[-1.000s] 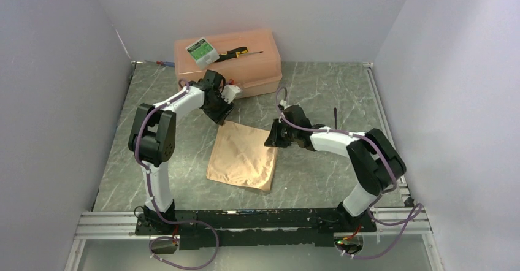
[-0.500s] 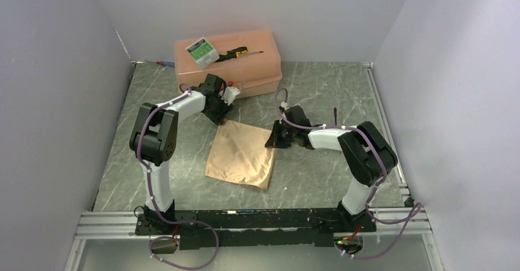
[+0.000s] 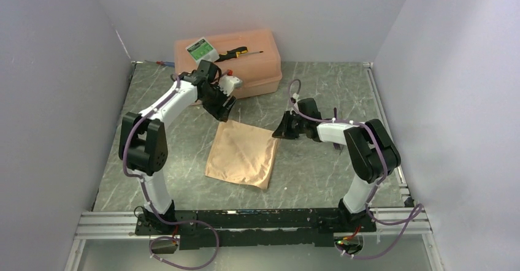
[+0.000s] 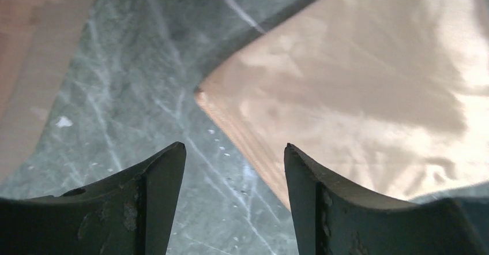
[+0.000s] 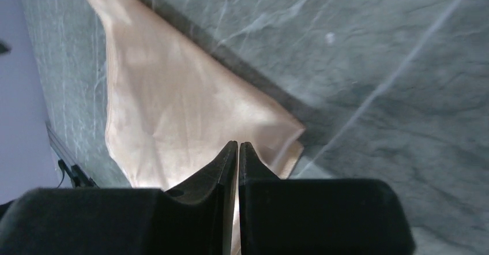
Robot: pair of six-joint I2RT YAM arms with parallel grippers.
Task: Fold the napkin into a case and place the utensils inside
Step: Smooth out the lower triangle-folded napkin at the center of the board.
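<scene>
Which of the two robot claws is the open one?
The left gripper, hovering by the napkin's far-left corner near the peach box: its fingers stand apart with nothing between them. The right gripper's fingers are pressed together.

At twelve o'clock from me, a rigid peach plastic box sits on the grey-green marbled counter. On its lid lie a white-and-green packet and, at its three o'clock, a black-and-yellow-handled screwdriver.
</scene>
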